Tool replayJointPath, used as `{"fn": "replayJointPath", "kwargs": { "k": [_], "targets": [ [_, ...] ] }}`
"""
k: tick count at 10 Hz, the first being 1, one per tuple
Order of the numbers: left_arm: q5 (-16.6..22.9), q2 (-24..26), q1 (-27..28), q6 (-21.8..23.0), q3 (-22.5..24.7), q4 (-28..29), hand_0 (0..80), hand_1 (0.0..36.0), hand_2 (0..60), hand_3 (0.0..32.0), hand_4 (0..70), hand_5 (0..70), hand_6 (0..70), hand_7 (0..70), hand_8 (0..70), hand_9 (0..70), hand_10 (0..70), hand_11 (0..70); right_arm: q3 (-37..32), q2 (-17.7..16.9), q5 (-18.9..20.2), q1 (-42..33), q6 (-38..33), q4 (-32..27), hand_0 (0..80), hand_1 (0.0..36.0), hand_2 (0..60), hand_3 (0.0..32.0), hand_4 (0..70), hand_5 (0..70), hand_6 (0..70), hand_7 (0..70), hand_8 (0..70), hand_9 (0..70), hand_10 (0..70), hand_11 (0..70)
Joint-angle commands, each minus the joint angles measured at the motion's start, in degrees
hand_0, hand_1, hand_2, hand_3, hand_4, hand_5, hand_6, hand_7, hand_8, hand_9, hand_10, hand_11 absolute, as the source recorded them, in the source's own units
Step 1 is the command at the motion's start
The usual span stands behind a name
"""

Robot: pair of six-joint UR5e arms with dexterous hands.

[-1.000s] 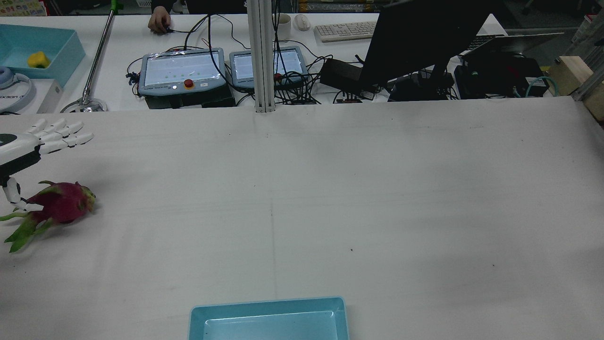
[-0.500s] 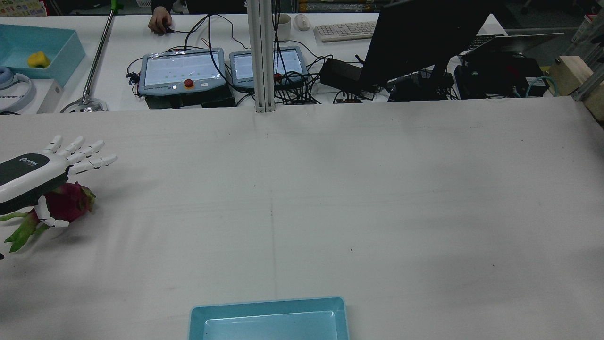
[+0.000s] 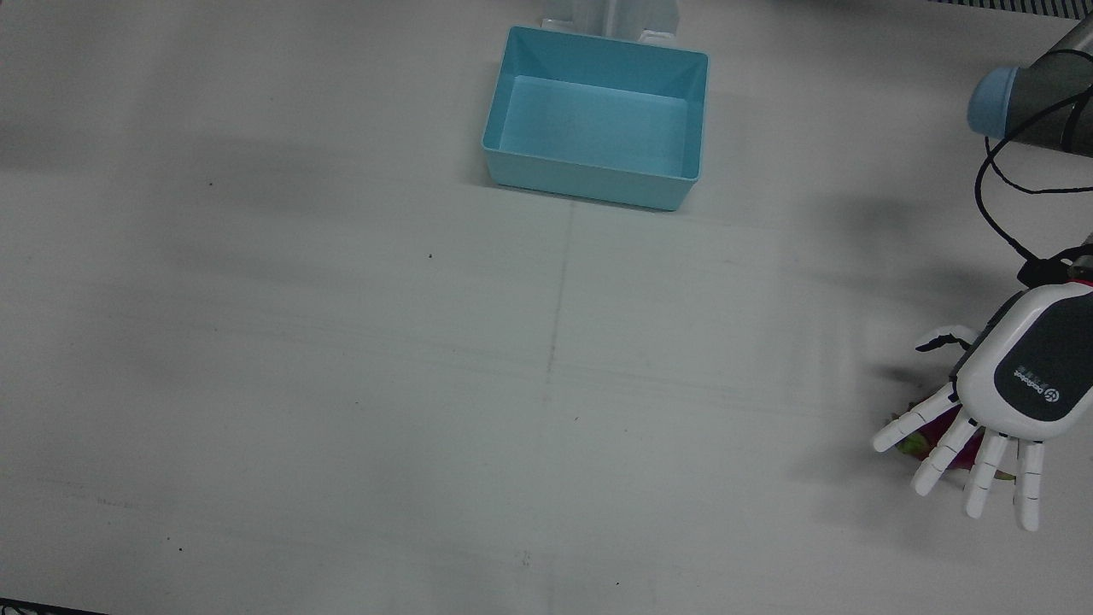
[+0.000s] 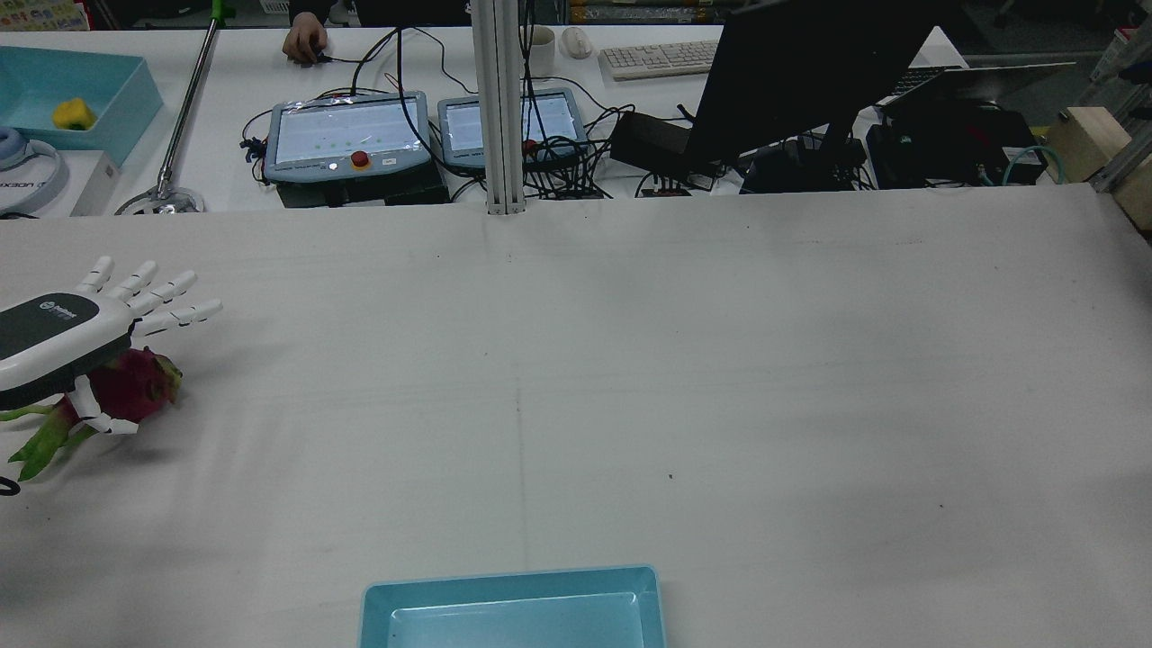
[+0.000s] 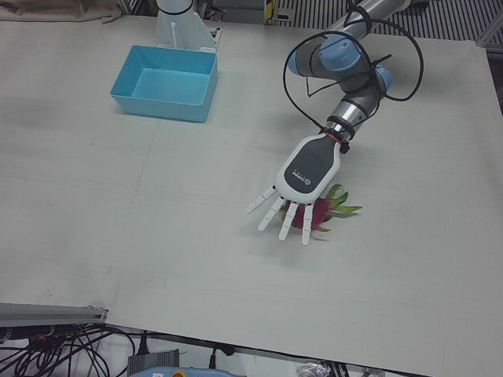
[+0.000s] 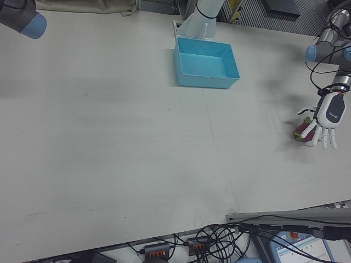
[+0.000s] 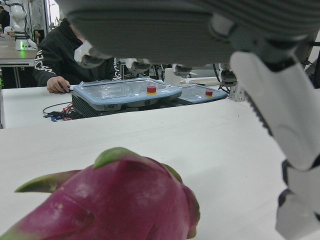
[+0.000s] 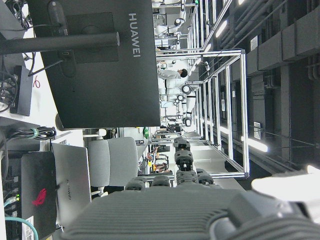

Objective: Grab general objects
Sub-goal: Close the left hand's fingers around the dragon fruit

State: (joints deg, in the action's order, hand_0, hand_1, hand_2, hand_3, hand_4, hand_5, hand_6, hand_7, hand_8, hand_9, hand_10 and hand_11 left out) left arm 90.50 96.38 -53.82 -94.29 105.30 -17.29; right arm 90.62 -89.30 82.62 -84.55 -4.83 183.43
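A magenta dragon fruit [image 4: 137, 383] with green leaves lies on the white table at its far left edge in the rear view. My left hand [image 4: 56, 337] hovers palm-down just over it, open, fingers [image 4: 171, 301] spread past the fruit and the thumb down on its near side. The hand [image 5: 303, 174] and the fruit [image 5: 325, 212] also show in the left-front view, and the fruit [image 7: 115, 205] fills the bottom of the left hand view under the palm. The front view shows the hand [image 3: 1020, 384] covering most of the fruit [image 3: 946, 425]. My right hand [image 8: 175, 210] shows only in its own view, raised, open and empty.
An empty light-blue bin [image 3: 589, 182] stands at the table's middle on the robot's side; it also shows in the rear view [image 4: 513, 580]. Control pendants [image 4: 346, 135], cables and a monitor [image 4: 810, 72] sit beyond the far edge. The right arm's elbow [image 6: 22, 16] is off at the corner.
My left hand has lowered over the dragon fruit, fingers spread; in the last half second it barely shifted. The fruit has not moved.
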Motion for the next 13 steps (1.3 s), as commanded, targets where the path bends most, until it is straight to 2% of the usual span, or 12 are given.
{"fn": "replayJointPath", "kwargs": {
  "k": [1, 2, 4, 7, 10, 13],
  "targets": [
    [-1.71, 0.04, 0.03, -2.99, -1.32, -1.43, 70.6, 36.0, 32.3, 32.0, 0.0, 0.0, 0.0, 0.0, 0.0, 0.0, 0.0, 0.0, 0.0, 0.0, 0.0, 0.0, -0.01, 0.0, 0.0, 0.0, 0.0, 0.0, 0.0, 0.0, 0.0, 0.0, 0.0, 0.0, 0.0, 0.0],
    [-2.42, 0.04, 0.03, -4.22, -1.67, -1.78, 70.2, 36.0, 33.2, 32.0, 0.0, 0.0, 0.0, 0.0, 0.0, 0.0, 0.0, 0.0, 0.0, 0.0, 0.0, 0.0, -0.01, 0.0, 0.0, 0.0, 0.0, 0.0, 0.0, 0.0, 0.0, 0.0, 0.0, 0.0, 0.0, 0.0],
    [-2.52, -0.49, -0.14, -4.5, -1.94, -1.96, 63.8, 36.0, 31.7, 32.0, 0.0, 0.0, 0.0, 0.0, 0.0, 0.0, 0.0, 0.0, 0.0, 0.0, 0.0, 0.0, 0.0, 0.0, 0.0, 0.0, 0.0, 0.0, 0.0, 0.0, 0.0, 0.0, 0.0, 0.0, 0.0, 0.0],
    [-2.6, -0.67, -0.14, -7.03, -2.82, -1.96, 64.4, 36.0, 29.3, 32.0, 0.0, 0.0, 0.0, 0.0, 0.0, 0.0, 0.0, 0.0, 0.0, 0.0, 0.0, 0.0, -0.01, 0.0, 0.0, 0.0, 0.0, 0.0, 0.0, 0.0, 0.0, 0.0, 0.0, 0.0, 0.0, 0.0],
    [-3.3, -0.14, -0.06, -7.75, -3.78, -1.88, 63.6, 36.0, 29.9, 32.0, 0.0, 0.0, 0.0, 0.0, 0.0, 0.0, 0.0, 0.0, 0.0, 0.0, 0.0, 0.0, -0.01, 0.0, 0.0, 0.0, 0.0, 0.0, 0.0, 0.0, 0.0, 0.0, 0.0, 0.0, 0.0, 0.0],
    [-4.27, 0.39, 0.12, -7.66, -7.55, 0.57, 62.9, 36.0, 29.8, 32.0, 0.0, 0.0, 0.0, 0.0, 0.0, 0.0, 0.0, 0.0, 0.0, 0.0, 0.0, 0.0, -0.01, 0.0, 0.0, 0.0, 0.0, 0.0, 0.0, 0.0, 0.0, 0.0, 0.0, 0.0, 0.0, 0.0]
  ]
}}
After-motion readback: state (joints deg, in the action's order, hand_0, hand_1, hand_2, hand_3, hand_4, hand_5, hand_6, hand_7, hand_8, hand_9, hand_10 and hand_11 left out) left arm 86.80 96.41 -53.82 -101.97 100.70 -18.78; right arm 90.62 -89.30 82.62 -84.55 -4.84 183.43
